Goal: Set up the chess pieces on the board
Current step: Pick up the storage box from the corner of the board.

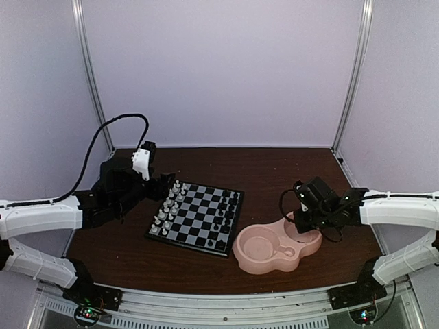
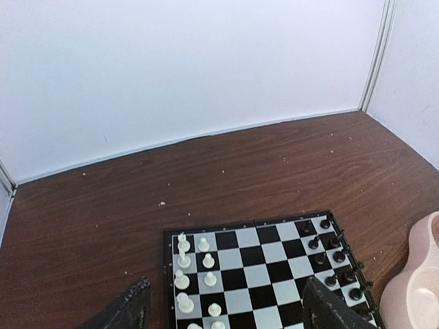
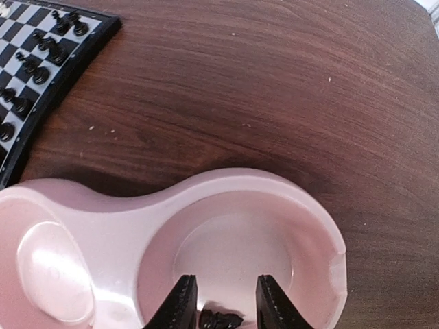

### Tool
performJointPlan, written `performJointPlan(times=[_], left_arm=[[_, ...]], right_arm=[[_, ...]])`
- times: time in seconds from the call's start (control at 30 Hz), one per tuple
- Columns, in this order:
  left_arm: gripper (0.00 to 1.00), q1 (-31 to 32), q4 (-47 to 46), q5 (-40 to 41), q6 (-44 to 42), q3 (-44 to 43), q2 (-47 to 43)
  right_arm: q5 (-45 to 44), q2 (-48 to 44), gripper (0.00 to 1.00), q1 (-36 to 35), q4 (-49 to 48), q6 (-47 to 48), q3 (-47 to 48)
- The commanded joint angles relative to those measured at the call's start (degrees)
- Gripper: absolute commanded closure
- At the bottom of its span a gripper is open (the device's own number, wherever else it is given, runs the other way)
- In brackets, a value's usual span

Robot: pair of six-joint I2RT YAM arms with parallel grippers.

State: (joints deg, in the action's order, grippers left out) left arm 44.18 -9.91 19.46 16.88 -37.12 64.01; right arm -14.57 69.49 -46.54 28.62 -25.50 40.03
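The right pincer (image 3: 225,282) sits at the bottom edge of its wrist view with its fingers parted, holding nothing. A lone black chessman (image 3: 219,320) lies on its side between them, and whether either finger touches it cannot be told. This piece rests on the floor of the right-hand bowl of the pink dish (image 3: 322,226); the other bowl fills the lower left of that frame. Beyond the dish, the brown bench (image 3: 274,82) runs to the upper left corner, where a corner of the board (image 3: 48,82) appears.

The left pincer (image 2: 225,281) hangs spread wide above the board, gripping nothing, its two dark fingertips at the bottom of its view. White chessmen (image 2: 184,259) stand in two columns along the board's left edge, and black chessmen (image 2: 329,260) cluster along its right edge, just beside the dish.
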Motion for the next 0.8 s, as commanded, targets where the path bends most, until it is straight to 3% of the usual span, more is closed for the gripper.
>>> performJointPlan(times=[0.0,0.13,0.4,0.6,0.77], left_arm=[[0.24,-0.4,-15.5,2.3,-5.2,-5.0,5.7],[0.24,-0.5,-22.0,1.1,-6.3,-6.8,9.9],[0.23,-0.5,-26.8,-1.0,-5.5,-6.2,10.7],[0.23,-0.5,-25.1,-2.2,-4.9,-7.2,11.0],[0.23,-0.5,-23.3,-3.2,-3.8,-6.0,9.1]], right_arm=[[5.7,3.8,0.68,4.9,-5.7,0.3,-0.4],[13.3,7.4,0.70,6.0,-7.6,3.2,1.5],[23.0,0.6,0.48,3.8,-10.3,5.0,-0.5],[16.8,6.4,0.41,-0.6,-4.5,4.8,3.8],[9.9,15.1,0.43,-4.4,-0.5,2.3,7.4]])
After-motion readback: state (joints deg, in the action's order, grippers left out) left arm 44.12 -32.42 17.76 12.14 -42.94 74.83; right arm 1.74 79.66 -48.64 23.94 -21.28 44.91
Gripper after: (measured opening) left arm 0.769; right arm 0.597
